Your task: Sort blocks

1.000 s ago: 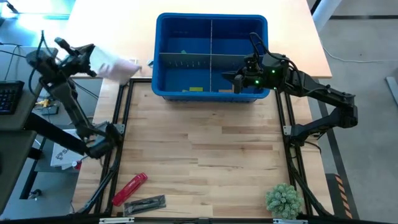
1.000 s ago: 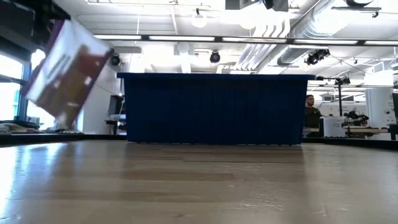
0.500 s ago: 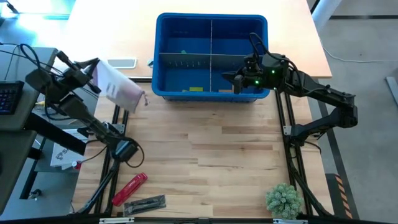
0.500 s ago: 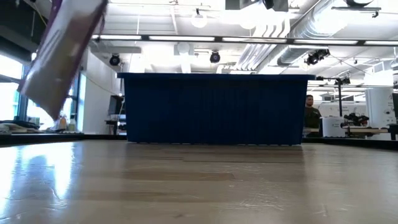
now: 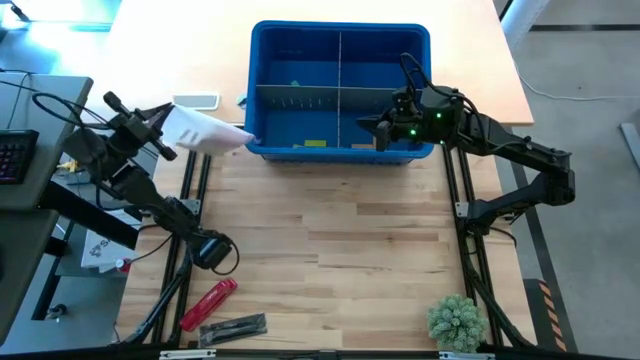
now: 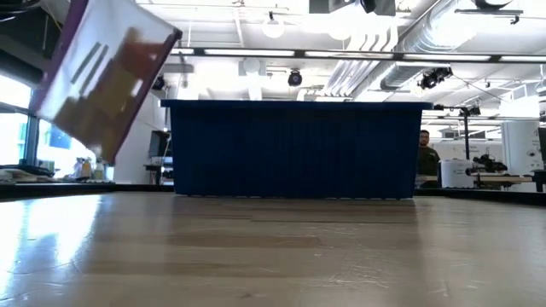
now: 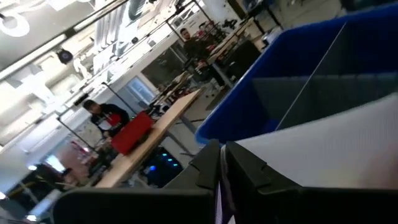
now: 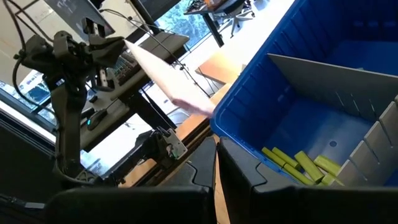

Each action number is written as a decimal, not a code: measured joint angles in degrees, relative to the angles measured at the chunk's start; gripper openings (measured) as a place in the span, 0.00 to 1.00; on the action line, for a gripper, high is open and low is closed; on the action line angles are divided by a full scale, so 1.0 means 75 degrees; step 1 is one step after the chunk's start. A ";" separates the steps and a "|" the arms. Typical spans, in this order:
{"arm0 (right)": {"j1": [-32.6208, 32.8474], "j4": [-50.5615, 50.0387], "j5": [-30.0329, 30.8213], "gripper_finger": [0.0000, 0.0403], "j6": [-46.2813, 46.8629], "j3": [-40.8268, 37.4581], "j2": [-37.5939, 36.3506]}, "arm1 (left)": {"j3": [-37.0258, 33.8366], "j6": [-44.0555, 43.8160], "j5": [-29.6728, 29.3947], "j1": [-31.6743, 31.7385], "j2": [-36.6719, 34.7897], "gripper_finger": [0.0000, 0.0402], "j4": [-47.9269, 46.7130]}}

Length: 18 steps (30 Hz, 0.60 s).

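Note:
My left gripper (image 5: 160,127) is shut on a see-through bag (image 5: 208,135), left of the blue divided bin (image 5: 340,35). In the low view the bag (image 6: 102,72) has a purple edge and holds tan and brown blocks. Lime yellow-green blocks (image 5: 315,143) lie on the bin's floor by its near wall; they also show in the right wrist view (image 8: 298,165). My right gripper (image 5: 380,130) is shut and empty, over the near wall of the bin's right half. My left gripper pinches the bag's end (image 7: 219,208) between its two fingers, coming level from the table's left. The bag (image 7: 336,149) sticks out ahead of the fingers toward the bin's near left corner. It is lifted clear of the table.
A red cylindrical tool (image 5: 208,303) and a dark flat tool (image 5: 233,326) lie at the near left. A green plant (image 5: 455,320) stands at the near right. Black frame rails (image 5: 195,170) run along both sides. A white object (image 5: 195,100) lies left of the bin. People show in the room beyond.
My left gripper has gone mostly toward the table's near edge, still holding the bag. The bag first swung down on a slant. Now it lies nearly level, with its free end close to the bin's near left corner.

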 joint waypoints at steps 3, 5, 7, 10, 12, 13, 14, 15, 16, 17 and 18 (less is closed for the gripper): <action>-0.0001 -0.0003 -0.0002 0.01 0.0001 0.0000 0.0000 | 0.0000 -0.0476 0.0004 -0.0021 -0.0107 0.00 0.0017; -0.0001 -0.0039 -0.0003 0.01 0.0001 0.0000 0.0000 | 0.0000 -0.0626 -0.0008 -0.0021 -0.0143 0.00 -0.0001; -0.0001 -0.0032 -0.0003 0.01 0.0001 0.0000 0.0000 | 0.0000 -0.0723 0.0000 -0.0018 -0.0164 0.00 0.0009; 0.0000 -0.0035 -0.0003 0.01 0.0001 0.0000 0.0000 | 0.0000 -0.0769 -0.0005 -0.0045 -0.0166 0.00 0.0011; -0.0001 -0.0036 -0.0003 0.01 0.0001 0.0000 0.0000 | 0.0000 -0.0773 -0.0083 -0.0166 -0.0159 0.00 0.0006; -0.0001 -0.0035 -0.0003 0.01 0.0001 0.0000 0.0000 | 0.0000 -0.0775 -0.0122 -0.0250 -0.0161 0.00 0.0012; -0.0001 -0.0032 -0.0003 0.01 0.0001 0.0000 0.0000 | 0.0000 -0.0775 -0.0169 -0.0336 -0.0162 0.00 0.0012; -0.0001 -0.0035 -0.0003 0.01 0.0001 0.0000 0.0000 | 0.0000 -0.0775 -0.0250 -0.0418 -0.0162 0.00 0.0009; -0.0001 -0.0036 -0.0003 0.01 0.0001 0.0000 0.0000 | 0.0000 -0.0777 -0.0378 -0.0499 -0.0162 0.00 0.0009; -0.0001 -0.0038 -0.0003 0.01 0.0001 0.0000 0.0000 | 0.0000 -0.0778 -0.0510 -0.0585 -0.0162 0.00 0.0007; -0.0001 -0.0035 -0.0003 0.01 0.0001 0.0000 0.0000 | 0.0000 -0.0778 -0.0624 -0.0669 -0.0165 0.00 -0.0002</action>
